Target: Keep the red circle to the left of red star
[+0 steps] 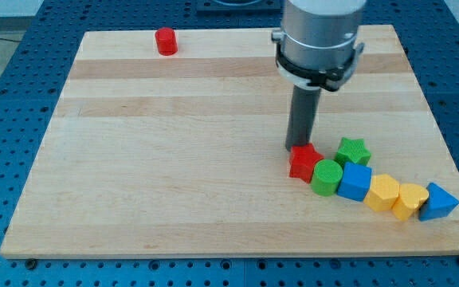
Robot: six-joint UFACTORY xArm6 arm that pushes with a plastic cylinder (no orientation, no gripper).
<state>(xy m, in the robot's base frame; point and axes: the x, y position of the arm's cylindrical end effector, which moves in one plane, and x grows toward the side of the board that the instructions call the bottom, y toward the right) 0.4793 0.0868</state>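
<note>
The light wooden bench (pixel 174 159) lay on a blue perforated base (pixel 6 119), and the arm's grey cylindrical housing (pixel 321 36) came down from the view's top at about one o'clock from the board's centre. There were no jaws on this arm, only a straight dark rod (pixel 303 119), so nothing was gripped. My tip (pixel 297 148) rested at the upper edge of the red star-shaped block (pixel 304 163), touching or all but touching it at the star's eleven o'clock side.

The small red circular block (pixel 166 41) stood alone near the bench's far edge, at roughly ten o'clock from the red star and well apart from it, clearly on the view's left of the star.

The remaining blocks formed a tight curved row running toward four o'clock from the star. The green circular block (pixel 326 176) pressed against the star's lower right. The green star-shaped block (pixel 352 151) sat at about two o'clock from that cylinder, just beside it. Next came a blue cube-like block (pixel 355 182), then a yellow block with angled facets (pixel 383 193), then a yellow heart-shaped block (pixel 409 199), and finally a blue triangular block (pixel 437 202) at the row's end, near the bench's right edge.
</note>
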